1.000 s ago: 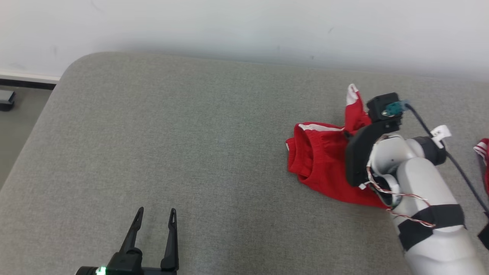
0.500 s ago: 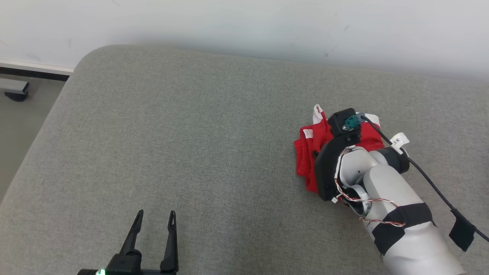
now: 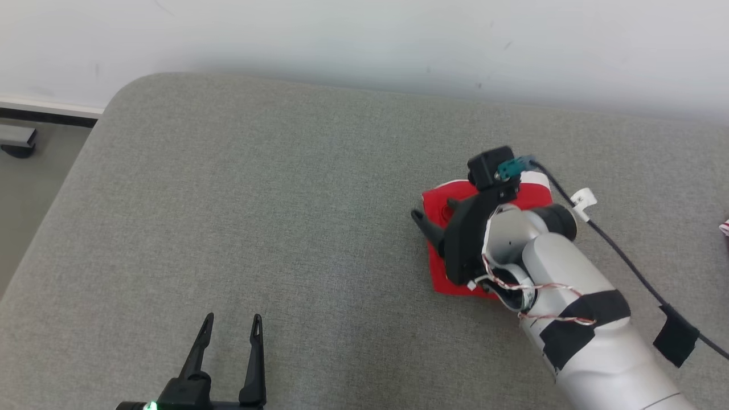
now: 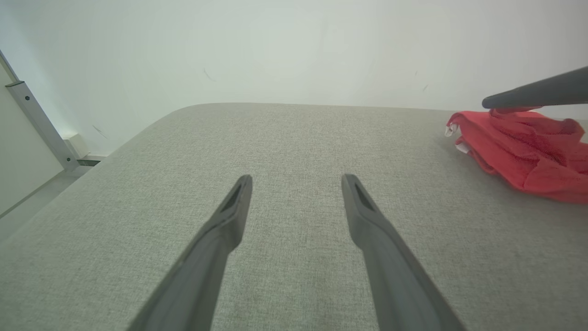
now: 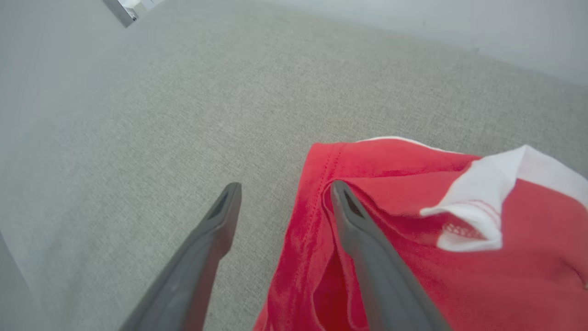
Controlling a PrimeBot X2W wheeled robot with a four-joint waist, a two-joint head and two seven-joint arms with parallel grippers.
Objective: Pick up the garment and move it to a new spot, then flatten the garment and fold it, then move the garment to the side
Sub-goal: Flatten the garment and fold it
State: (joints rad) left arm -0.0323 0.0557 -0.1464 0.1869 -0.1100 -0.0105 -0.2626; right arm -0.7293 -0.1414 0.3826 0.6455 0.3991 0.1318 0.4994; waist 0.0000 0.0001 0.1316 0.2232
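Note:
The garment [image 3: 444,282] is red with white trim [image 5: 482,197] and lies in a crumpled heap on the grey padded surface [image 3: 285,199], right of centre. My right gripper [image 3: 434,209] hovers over its left edge, open. In the right wrist view the right gripper [image 5: 285,186] has one finger over the red cloth [image 5: 413,257] and the other over bare padding, with nothing between them. My left gripper [image 3: 233,316] stands open and empty at the lower left, well apart from the garment [image 4: 519,147]. The left wrist view shows the left gripper [image 4: 296,177] above bare padding.
A pale wall runs along the back of the surface. Floor and a dark object [image 3: 14,139] lie beyond the rounded left corner. A scrap of red-and-white cloth [image 3: 724,228] peeks in at the right edge. The right arm's black cable [image 3: 621,256] trails to the right.
My right gripper was shut on the garment and has opened, letting it go. The cloth has settled lower on the padding. The head camera has shifted a little.

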